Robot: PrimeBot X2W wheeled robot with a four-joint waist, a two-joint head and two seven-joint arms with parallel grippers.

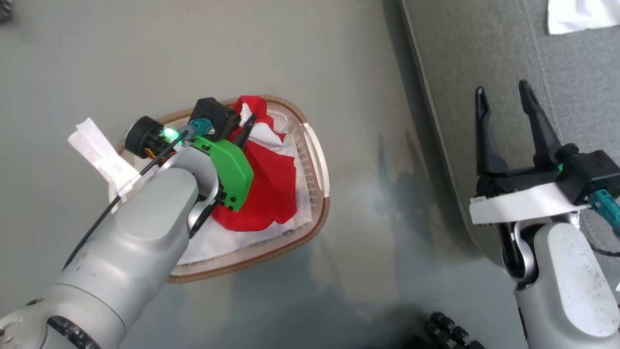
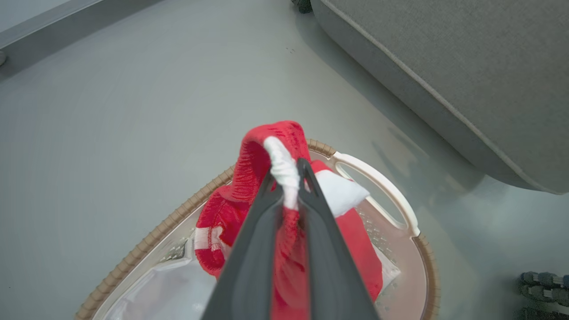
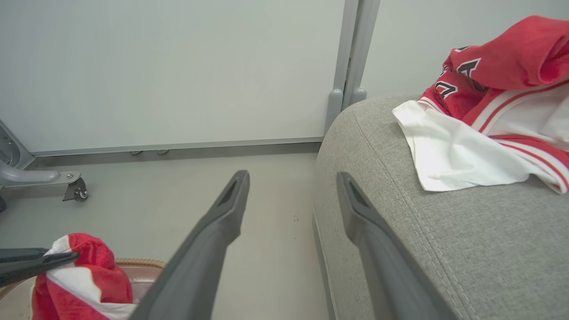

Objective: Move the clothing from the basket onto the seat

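unreadable partial characters on jersey (image 3: 502,62)

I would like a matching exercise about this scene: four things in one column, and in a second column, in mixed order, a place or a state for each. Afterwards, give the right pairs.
Column one
1. left tool
2. right tool
3. jersey
4. basket

Column two
A. lies on the grey seat
B. stands on the floor
C. open and empty
D. shut on a red garment

Right pairs: 1-D, 2-C, 3-A, 4-B
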